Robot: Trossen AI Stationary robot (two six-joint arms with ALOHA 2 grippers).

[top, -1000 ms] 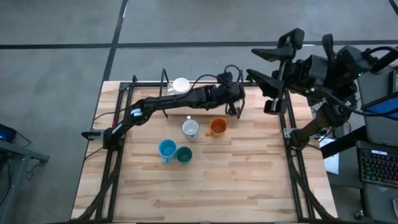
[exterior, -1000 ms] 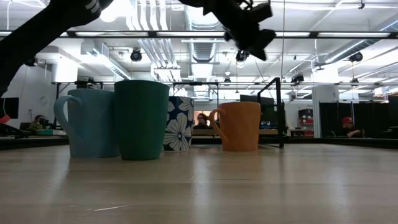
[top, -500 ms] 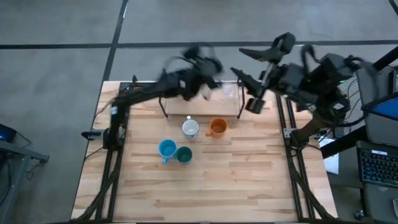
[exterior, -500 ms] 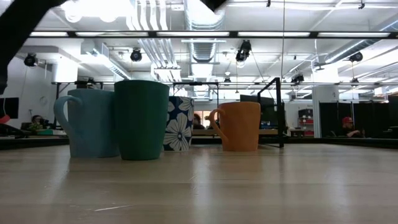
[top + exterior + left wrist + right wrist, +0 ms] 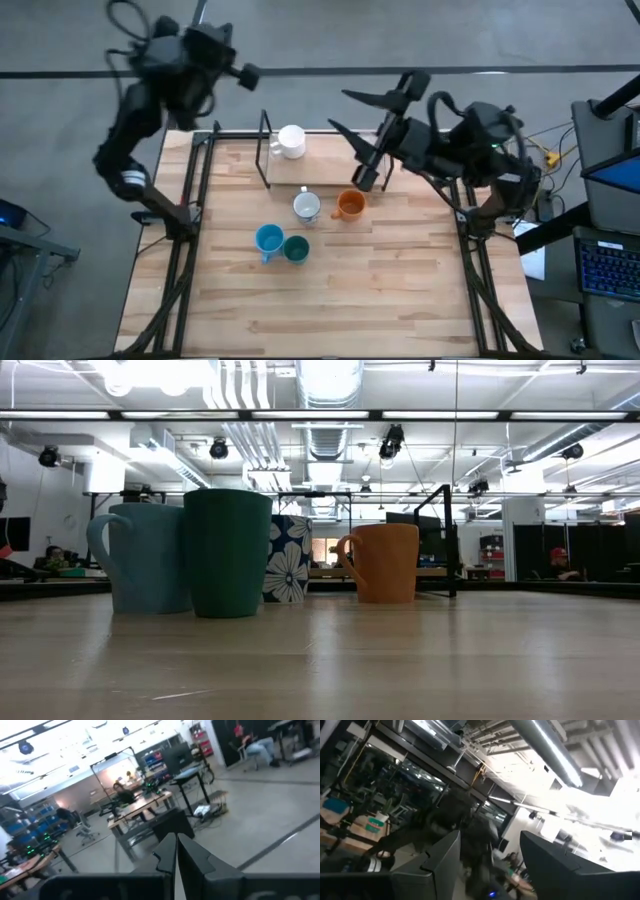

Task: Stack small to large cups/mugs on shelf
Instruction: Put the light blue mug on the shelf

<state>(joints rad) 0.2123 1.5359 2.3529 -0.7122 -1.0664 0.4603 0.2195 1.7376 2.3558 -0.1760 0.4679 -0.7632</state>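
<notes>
A white cup [image 5: 291,140] stands on the left end of the shelf [image 5: 318,172], a light-wood plank in a black wire frame at the table's far side. In front of the shelf stand a whitish flower-patterned mug [image 5: 306,206] [image 5: 290,557] and an orange mug [image 5: 349,204] [image 5: 385,562]. Nearer stand a light blue mug [image 5: 268,238] [image 5: 145,555] and a dark teal cup [image 5: 295,248] [image 5: 228,550]. My right gripper [image 5: 336,108] [image 5: 490,836] hangs open above the shelf's right part, holding nothing. My left gripper [image 5: 243,72] [image 5: 176,840] is shut and empty, raised beyond the table's far left corner.
The shelf's upright wire loops [image 5: 265,150] [image 5: 445,540] rise at its ends. Black frame rails [image 5: 190,250] run along the table's left and right sides. Bare wooden tabletop [image 5: 380,290] lies near and to the right of the mugs.
My left gripper has drawn back from the shelf's right end, swinging up and toward the table's far left corner, out of the low view. My right gripper has moved toward the table's left, over the shelf's right part. The cups have stayed in place.
</notes>
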